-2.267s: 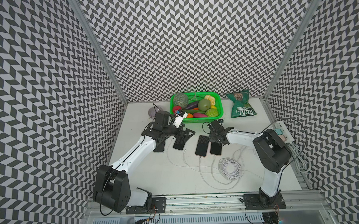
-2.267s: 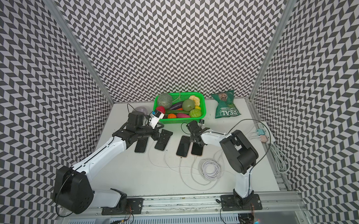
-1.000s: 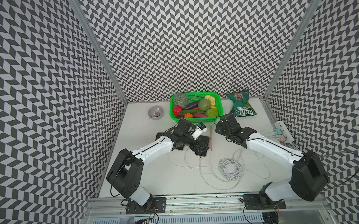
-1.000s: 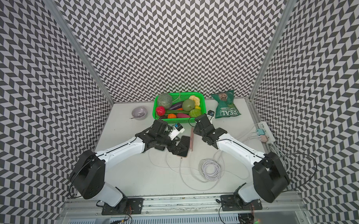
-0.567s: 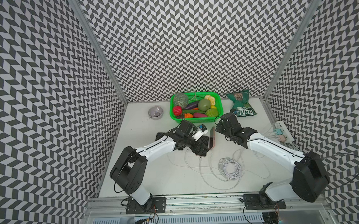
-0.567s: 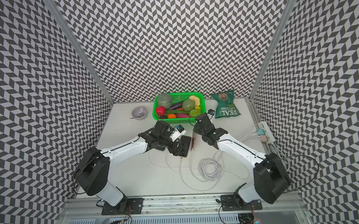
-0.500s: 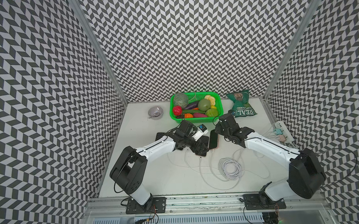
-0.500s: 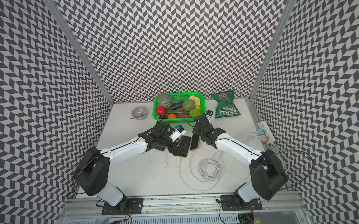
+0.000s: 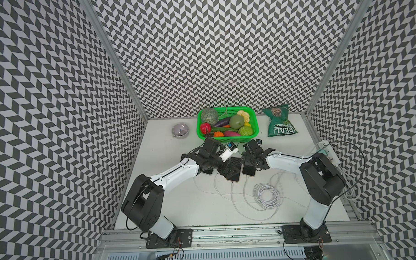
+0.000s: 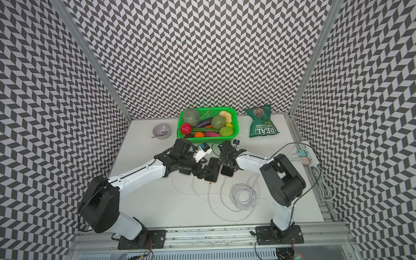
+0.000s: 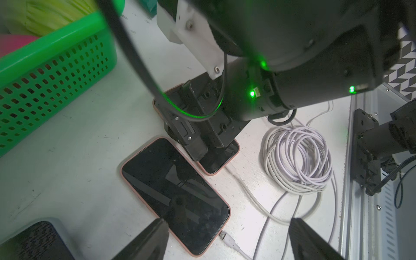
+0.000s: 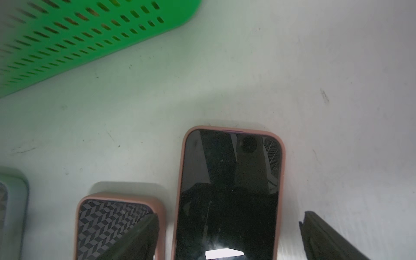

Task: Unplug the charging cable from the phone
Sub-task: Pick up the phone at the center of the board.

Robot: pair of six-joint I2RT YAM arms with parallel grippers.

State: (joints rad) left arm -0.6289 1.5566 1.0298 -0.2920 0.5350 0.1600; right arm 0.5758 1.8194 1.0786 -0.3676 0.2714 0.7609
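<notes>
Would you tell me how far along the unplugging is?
Done: the white cable plug looks out of the pink-cased phone by the left tool, metal tip bare. In hand: nothing; that tool and the right tool stand open. Left: the other pink-cased phone seems plugged in.

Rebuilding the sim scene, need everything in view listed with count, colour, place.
phones: at least three, dark screens, two pink-cased, side by side at centre
charging cables: several, white, one coiled, nearside of the phones
basket: one, green, at the back, holding toy produce
bowl: one, grey, left of the basket
snack bag: one, green, right of the basket
power strip: one, white, right edge
left end effector: one, black, open, above the phones
right end effector: one, black, open, straddling a pink-cased phone
</notes>
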